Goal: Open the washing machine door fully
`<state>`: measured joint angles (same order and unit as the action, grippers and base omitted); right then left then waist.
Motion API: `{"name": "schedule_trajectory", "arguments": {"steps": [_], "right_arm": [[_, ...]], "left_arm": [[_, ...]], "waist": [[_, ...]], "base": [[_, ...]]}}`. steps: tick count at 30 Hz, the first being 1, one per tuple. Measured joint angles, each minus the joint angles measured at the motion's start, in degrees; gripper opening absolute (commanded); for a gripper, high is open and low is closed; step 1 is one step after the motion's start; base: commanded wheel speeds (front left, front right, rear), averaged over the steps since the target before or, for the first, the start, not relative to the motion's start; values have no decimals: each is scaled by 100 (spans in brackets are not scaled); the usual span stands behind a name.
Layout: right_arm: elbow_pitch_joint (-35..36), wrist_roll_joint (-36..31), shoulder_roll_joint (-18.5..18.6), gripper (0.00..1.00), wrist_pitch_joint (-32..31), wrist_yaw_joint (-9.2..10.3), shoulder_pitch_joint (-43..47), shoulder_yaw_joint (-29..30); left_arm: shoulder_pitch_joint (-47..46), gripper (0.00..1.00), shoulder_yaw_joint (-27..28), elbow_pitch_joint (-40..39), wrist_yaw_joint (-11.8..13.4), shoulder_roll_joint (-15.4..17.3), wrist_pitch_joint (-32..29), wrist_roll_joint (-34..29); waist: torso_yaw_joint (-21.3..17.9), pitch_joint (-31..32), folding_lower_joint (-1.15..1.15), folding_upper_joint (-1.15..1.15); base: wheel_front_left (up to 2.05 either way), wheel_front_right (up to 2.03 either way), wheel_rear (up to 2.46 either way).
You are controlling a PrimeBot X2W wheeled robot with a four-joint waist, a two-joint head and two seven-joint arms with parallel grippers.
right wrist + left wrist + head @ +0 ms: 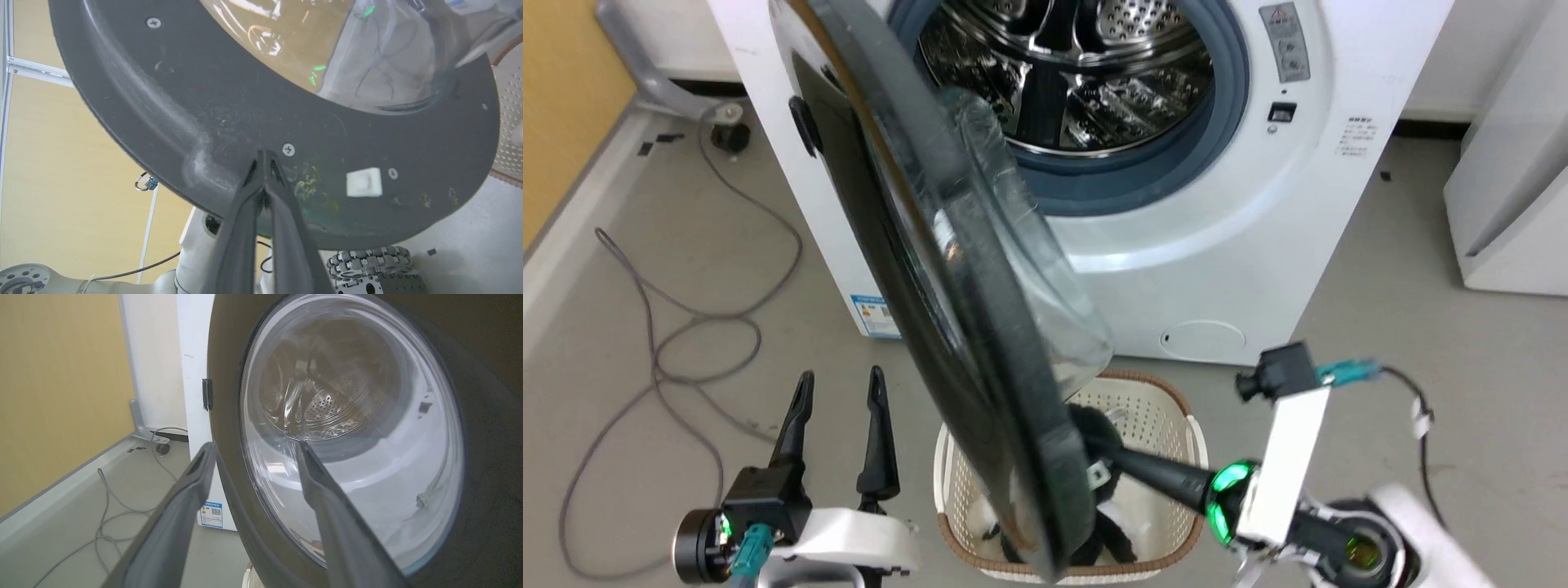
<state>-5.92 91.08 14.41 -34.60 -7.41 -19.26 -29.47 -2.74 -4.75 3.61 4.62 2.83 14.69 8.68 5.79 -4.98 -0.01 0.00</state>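
Smooth grey floor [1388, 261] all round, meeting a yellow wall [564, 106] at far left. On it, left of the machine, a thin grey cable [686, 327] in loose loops. At right, the corner of a white appliance [1511, 204].

Toward the top of the head view, the washing machine [1209, 269], white, its mouth uncovered: grey gasket [1225, 139] around a perforated steel drum [1086, 73]. Low on its front, a blue label [874, 314] and a round flap [1202, 339].

Out from that mouth hangs the washing machine door [1013, 392], hinged at the machine's left and seen nearly edge-on, its glass bowl bulging toward the drum side. Not yet fully back.

Under the door's lower edge, on the floor just before the machine, sits a cream perforated basket [1168, 420] with a brown rim. Inside it, dark and white items, too jumbled to name.

On the right gripper [264, 156], fingers pinched together with nothing between them, tips against the door's dark grey inner rim beside a screw [288, 150]. On the left gripper [840, 377], fingers spread wide and empty, low at left, apart from the door and facing its glossy outer face.
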Motion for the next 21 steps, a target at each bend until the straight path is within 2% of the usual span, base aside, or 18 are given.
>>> {"name": "schedule_trajectory", "arguments": {"steps": [5,9,13,19,20,21], "right_arm": [[53,-29,-156,0,132,0,213,-51],[141,-249,-213,0,678,0,265,166],[370,-720,-236,0,1739,1,260,620],[665,-1662,-209,0,3976,-2,262,1209],[668,-1866,-145,0,4562,-2,263,1349],[667,-2001,-102,0,4722,-2,264,1406]], "left_arm": [[115,100,35,30,-1,-1,0,-1],[196,100,85,42,-1,-1,0,-2],[240,100,119,54,-3,-1,0,-7],[281,100,179,48,-4,-1,0,-7],[281,100,191,43,-5,-1,0,-9],[281,100,202,40,-8,-1,0,-9]], "waist": [[-22,161,0,0],[-90,268,0,0],[-134,390,0,0],[-187,460,0,0],[-204,469,0,0],[-215,473,0,0]], "base": [[0,0,0],[0,0,0],[0,0,0],[0,0,0],[0,0,0],[0,0,0]]}}
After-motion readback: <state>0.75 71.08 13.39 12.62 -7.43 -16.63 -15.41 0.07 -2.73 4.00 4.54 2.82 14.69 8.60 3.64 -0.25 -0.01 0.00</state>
